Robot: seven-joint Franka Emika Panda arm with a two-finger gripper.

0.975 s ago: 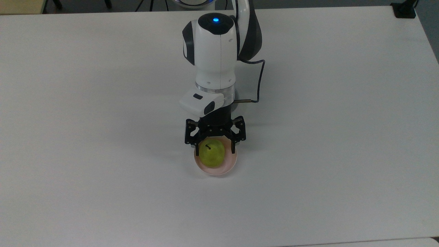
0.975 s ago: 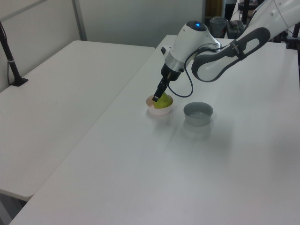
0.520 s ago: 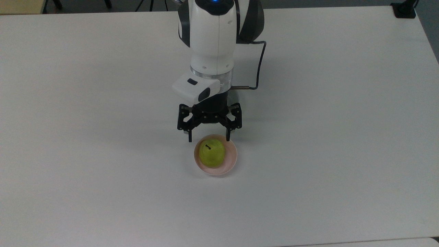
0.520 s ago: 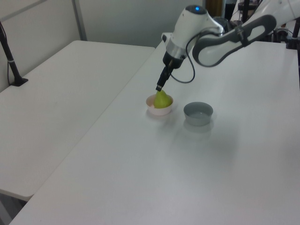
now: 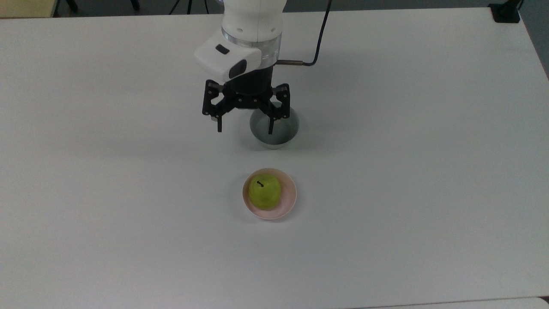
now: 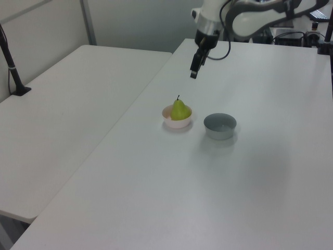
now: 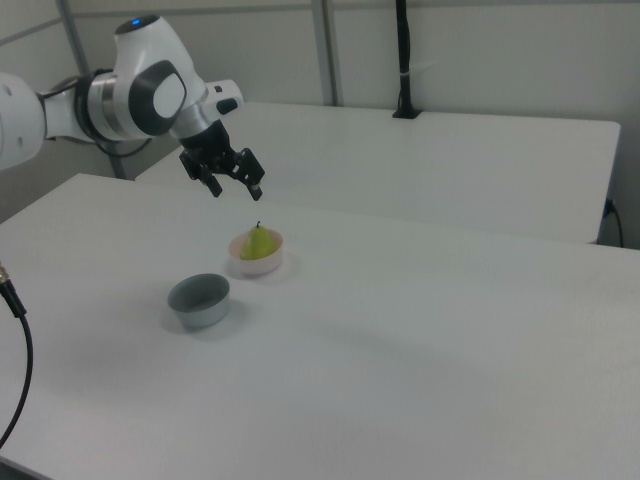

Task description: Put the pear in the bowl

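The yellow-green pear (image 5: 265,192) stands upright, stem up, inside the pale pink bowl (image 5: 292,201) on the white table. The left view has the pear (image 6: 180,110) in the bowl (image 6: 176,124) too, and so does the right view, with pear (image 7: 259,242) and bowl (image 7: 259,265). My gripper (image 5: 245,128) hangs high in the air, open and holding nothing. It is well clear of the pear, toward the top view's upper edge. The left view puts the gripper (image 6: 193,74) above and behind the bowl; in the right view the gripper (image 7: 236,192) is up and to the left of it.
A grey-blue bowl (image 5: 281,134) sits on the table beyond the pink one, partly behind my fingers in the top view; it shows as well in the left view (image 6: 220,126) and the right view (image 7: 199,300). A second white table (image 6: 62,104) adjoins.
My open gripper rose from around the pear and drew back toward the top view's upper edge. The pear stayed in the pink bowl. The grey-blue bowl came into sight in the top view.
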